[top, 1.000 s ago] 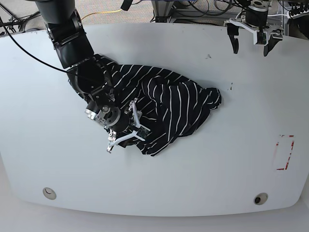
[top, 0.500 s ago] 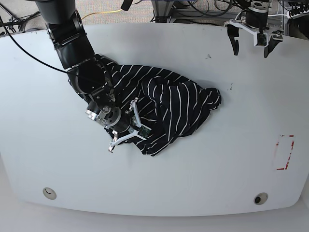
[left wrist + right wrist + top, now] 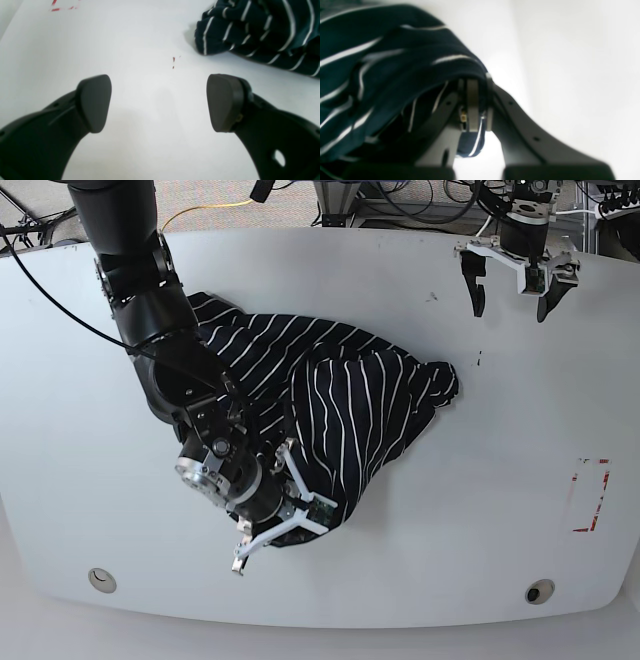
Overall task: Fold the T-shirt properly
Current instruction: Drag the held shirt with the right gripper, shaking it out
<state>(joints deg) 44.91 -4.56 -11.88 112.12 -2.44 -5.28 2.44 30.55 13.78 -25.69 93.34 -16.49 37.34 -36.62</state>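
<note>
Readable text: none in any view.
Red marks on worktop [image 3: 589,496]: a broken rectangular outline, no letters or numbers.
T-shirt [image 3: 350,405]: stripes only, no print.

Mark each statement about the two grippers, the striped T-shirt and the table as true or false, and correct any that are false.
1. The right gripper is shut on the T-shirt. True.
2. The left gripper holds a sleeve. False: its jaws stand open over the bare table, holding nothing.
3. The T-shirt lies flat and neatly folded. False: it is bunched and crumpled.
4. The T-shirt is dark with thin white stripes. True.
5. Red marks show on the table, away from the T-shirt. True.
</note>
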